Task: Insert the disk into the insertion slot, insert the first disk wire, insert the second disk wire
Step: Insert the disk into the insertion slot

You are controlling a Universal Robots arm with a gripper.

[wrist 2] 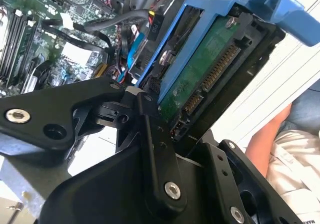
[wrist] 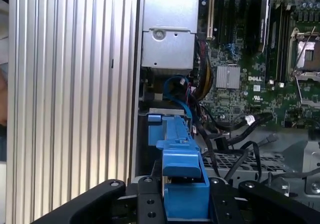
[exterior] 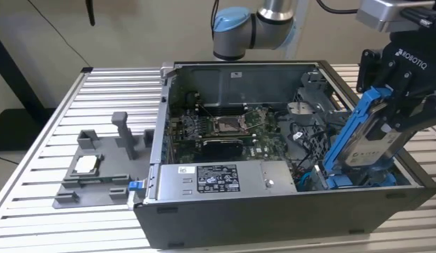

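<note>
Counter (exterior: pixel 49 132): slatted metal; computer case carried on it.
Computer case (exterior: pixel 274 221): dark, side open, motherboard exposed; silver power-supply box (exterior: pixel 218 178) seated along near wall.
Claw (exterior: pixel 386 113): black, clenched on disk, fingers pressed against both flat faces of upper half; positioned above case corner at exterior view's right.
Disk (exterior: pixel 369 142): silver-grey, clipped in blue carrier; held steeply tilted, near upright, upper end between fingers, lower end lowered to insertion slot.
Insertion slot (exterior: pixel 358 182): in case corner, directly below claw; depth of entry cannot be told.
</note>
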